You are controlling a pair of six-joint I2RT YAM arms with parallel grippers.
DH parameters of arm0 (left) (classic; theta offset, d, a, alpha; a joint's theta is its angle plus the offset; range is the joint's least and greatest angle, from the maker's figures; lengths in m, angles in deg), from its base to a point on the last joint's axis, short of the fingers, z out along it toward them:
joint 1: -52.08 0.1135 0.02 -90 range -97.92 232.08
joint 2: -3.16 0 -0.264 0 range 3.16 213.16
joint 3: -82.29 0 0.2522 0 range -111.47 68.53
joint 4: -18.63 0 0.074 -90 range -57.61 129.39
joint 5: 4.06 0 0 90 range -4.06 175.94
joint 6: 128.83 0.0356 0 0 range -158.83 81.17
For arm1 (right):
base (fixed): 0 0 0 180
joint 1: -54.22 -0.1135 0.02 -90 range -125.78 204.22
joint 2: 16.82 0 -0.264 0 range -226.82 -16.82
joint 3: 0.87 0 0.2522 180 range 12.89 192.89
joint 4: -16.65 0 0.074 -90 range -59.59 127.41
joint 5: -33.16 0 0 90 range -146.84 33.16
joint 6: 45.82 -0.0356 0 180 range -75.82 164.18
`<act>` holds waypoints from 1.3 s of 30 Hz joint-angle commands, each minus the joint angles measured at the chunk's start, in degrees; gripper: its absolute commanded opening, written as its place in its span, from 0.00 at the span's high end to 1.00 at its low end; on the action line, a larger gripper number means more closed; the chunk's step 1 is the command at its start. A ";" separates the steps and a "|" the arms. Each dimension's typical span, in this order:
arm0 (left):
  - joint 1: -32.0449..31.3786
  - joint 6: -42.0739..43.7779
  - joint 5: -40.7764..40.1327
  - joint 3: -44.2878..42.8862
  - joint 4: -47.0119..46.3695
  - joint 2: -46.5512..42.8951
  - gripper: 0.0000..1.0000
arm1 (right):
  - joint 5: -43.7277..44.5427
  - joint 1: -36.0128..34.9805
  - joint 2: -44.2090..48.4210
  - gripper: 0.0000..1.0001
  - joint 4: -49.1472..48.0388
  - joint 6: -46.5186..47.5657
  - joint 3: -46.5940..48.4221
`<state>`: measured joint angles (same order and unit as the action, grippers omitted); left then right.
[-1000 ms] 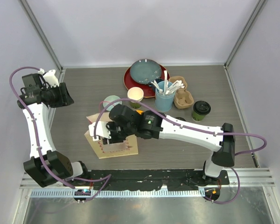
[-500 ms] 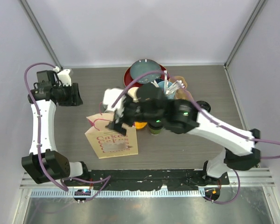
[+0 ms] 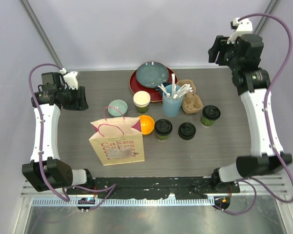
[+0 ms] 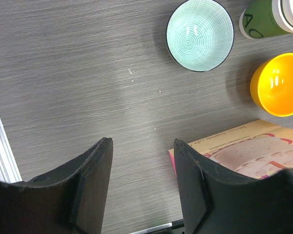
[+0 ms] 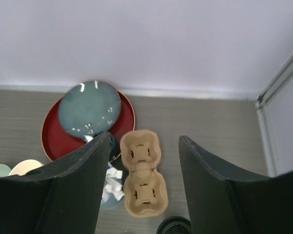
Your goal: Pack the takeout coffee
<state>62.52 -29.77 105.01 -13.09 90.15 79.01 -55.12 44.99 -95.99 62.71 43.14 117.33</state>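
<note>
Both coffees stood on the table, well away from either arm. The middle coffee cup [image 3: 163,129], dark green with its black lid on, sat upright between an orange bowl [image 3: 146,124] and a loose black lid [image 3: 187,130]. The right coffee cup [image 3: 210,115], also lidded and upright, stood just beside the near end of the cardboard cup carrier [image 3: 190,97].

The left gripper [image 3: 80,99] hung over the left side of the table, its jaws parted wide with nothing between them. Through its own camera the left gripper [image 4: 142,144] showed only bare wood grain in the gap. A small teal bowl [image 4: 200,34], the orange bowl [image 4: 278,90] and a corner of the paper bag [image 4: 249,151] lay off to one side. Neither lidded cup appeared in that view, so both were well apart from those jaws, beyond the bag [image 3: 117,141].

The right gripper [image 3: 216,50] was lifted high by the back right corner, above the rear edge of the table. Its jaws were also spread and empty. From its wrist the right gripper [image 5: 144,139] looked down on the stacked plates [image 5: 88,112] and the carrier [image 5: 141,180]. A black lid at the bottom edge looked like the right coffee cup [image 5: 173,226], nearer the arm's base than the open jaws and far below them
</note>
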 commanded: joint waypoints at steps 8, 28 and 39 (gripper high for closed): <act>-0.33 1.66 -0.79 0.06 0.52 -2.64 0.43 | -15.09 10.47 -23.12 0.55 -1.96 -17.13 -6.51; -1.12 2.45 -0.26 3.40 -2.21 -4.49 0.43 | 1.96 3.08 -27.53 0.36 -5.05 -34.47 -13.91; -2.26 5.70 0.17 6.12 -5.11 -6.33 0.43 | 4.25 1.06 -27.78 0.34 -8.83 -47.83 -18.93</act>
<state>60.55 -26.42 104.40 -7.96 88.03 74.14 -54.73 47.83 -125.22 56.17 1.77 97.55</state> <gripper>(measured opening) 0.574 0.658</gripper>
